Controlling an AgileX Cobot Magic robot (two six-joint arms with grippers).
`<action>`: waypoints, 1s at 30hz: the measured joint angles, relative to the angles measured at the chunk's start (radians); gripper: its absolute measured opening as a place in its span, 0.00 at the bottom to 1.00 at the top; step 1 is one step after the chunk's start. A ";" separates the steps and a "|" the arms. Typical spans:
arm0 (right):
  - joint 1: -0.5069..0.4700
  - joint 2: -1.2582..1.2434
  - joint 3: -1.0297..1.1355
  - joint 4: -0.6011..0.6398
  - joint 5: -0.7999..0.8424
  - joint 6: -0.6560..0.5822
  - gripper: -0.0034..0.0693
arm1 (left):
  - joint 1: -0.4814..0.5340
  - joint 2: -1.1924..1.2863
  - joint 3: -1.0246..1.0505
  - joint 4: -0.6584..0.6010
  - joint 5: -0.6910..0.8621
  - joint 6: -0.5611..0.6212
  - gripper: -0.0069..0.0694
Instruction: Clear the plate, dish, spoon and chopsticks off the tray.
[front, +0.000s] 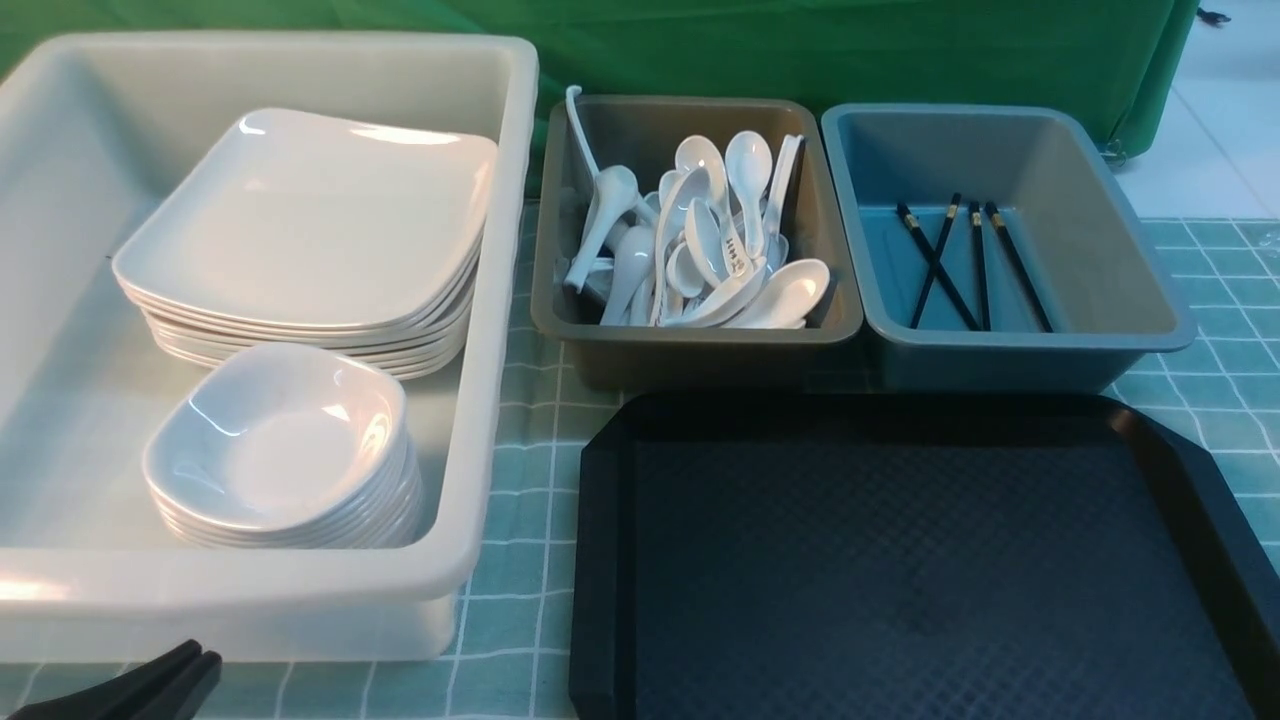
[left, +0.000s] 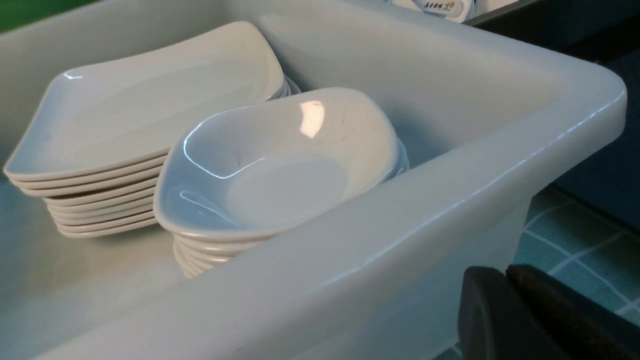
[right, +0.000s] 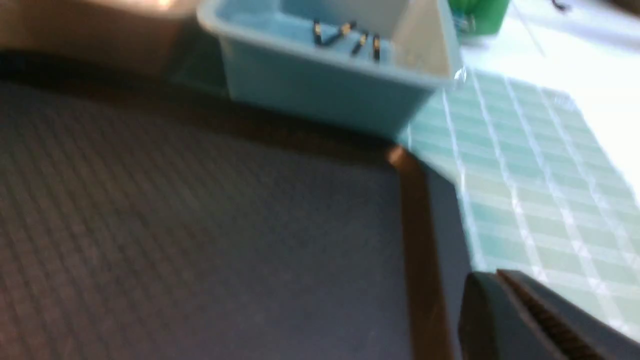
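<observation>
Tray (front: 900, 560) beside the closed, empty right gripper lay bare; left gripper closed too; clearing looked finished.

Black tray (front: 905, 560) with diamond texture; glossy white plate (front: 310, 215) and dish (front: 275, 440); black chopsticks (front: 965, 265) with gold bands; green-checked cloth (front: 520, 480)

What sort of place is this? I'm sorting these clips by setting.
Probably a staged dish-return station: stacked plates in a white tub, spoons in a grey bin, checked tablecloth, green backdrop.
</observation>
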 joint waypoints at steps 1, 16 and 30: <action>0.000 -0.006 0.004 0.000 0.001 0.005 0.07 | 0.000 0.000 0.000 0.003 0.000 0.000 0.11; 0.000 -0.022 0.022 0.009 0.011 0.076 0.11 | 0.000 -0.001 0.000 0.046 0.001 0.000 0.11; 0.000 -0.022 0.022 0.009 0.011 0.077 0.16 | 0.000 -0.001 0.000 0.046 0.001 0.000 0.11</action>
